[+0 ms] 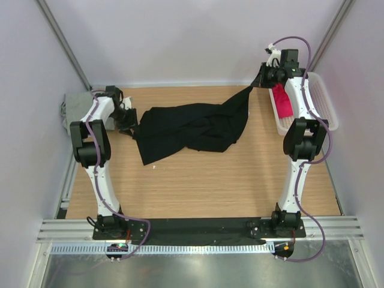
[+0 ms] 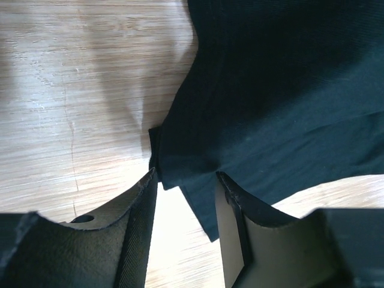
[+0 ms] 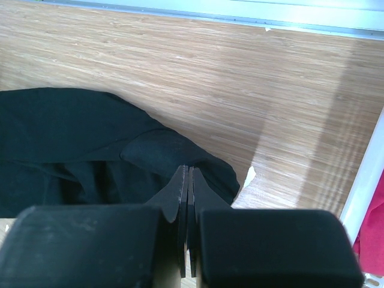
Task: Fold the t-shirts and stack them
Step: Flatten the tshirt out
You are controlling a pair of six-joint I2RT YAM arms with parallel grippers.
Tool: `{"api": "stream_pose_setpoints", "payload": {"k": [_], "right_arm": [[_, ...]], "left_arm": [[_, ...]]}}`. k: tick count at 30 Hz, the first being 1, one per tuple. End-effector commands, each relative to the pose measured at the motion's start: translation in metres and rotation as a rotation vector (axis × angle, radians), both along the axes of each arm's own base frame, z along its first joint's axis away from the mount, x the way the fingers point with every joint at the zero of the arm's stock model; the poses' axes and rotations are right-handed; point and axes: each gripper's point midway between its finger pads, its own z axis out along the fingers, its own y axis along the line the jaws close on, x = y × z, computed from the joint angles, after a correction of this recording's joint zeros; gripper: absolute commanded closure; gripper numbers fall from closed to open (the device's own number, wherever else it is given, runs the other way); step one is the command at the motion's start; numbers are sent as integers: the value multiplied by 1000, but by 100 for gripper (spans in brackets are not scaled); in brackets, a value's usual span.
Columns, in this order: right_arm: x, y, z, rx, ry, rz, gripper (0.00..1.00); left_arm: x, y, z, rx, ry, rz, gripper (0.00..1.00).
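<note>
One black t-shirt (image 1: pixel 186 129) on your desk (image 1: pixel 210 180), right tool (image 3: pixel 187 180) pinching it, left tool (image 2: pixel 186 174) half-open; one magenta t-shirt (image 1: pixel 282 102) in the basket (image 1: pixel 324 102).

A wooden desk (image 1: pixel 204 180) fills the middle. A white mesh basket (image 1: pixel 324 99) stands at its far right edge. A small white scrap (image 1: pixel 155 166) lies on the wood. Metal rails (image 1: pixel 342 228) and a slotted white strip (image 1: pixel 198 248) run along the near edge.
</note>
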Motion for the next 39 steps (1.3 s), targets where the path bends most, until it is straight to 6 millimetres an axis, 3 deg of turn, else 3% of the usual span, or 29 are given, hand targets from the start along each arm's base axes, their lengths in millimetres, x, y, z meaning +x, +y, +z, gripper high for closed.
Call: {"api": "stream_pose_setpoints", "payload": {"k": [1, 9, 22, 23, 25, 28, 32, 39], "right_arm": [[-3, 2, 36, -19, -82, 3, 99], [-3, 3, 34, -20, -80, 4, 99], [-1, 4, 35, -20, -85, 7, 99], [-1, 4, 33, -21, -82, 8, 99], [-1, 5, 34, -20, -85, 8, 99], [0, 5, 36, -20, -89, 8, 99], [-1, 0, 45, -35, -107, -11, 99], [-5, -20, 119, -120, -276, -80, 99]], "left_arm": [[12, 4, 7, 1, -45, -5, 56], [13, 3, 12, -7, -58, -9, 73], [4, 4, 20, 2, -63, -8, 81], [4, 3, 20, 2, -64, -11, 83], [3, 4, 22, 5, -69, -14, 100], [2, 4, 25, 9, -73, -16, 100], [7, 8, 55, 31, -143, -34, 100], [27, 9, 159, 63, -428, -64, 100]]}}
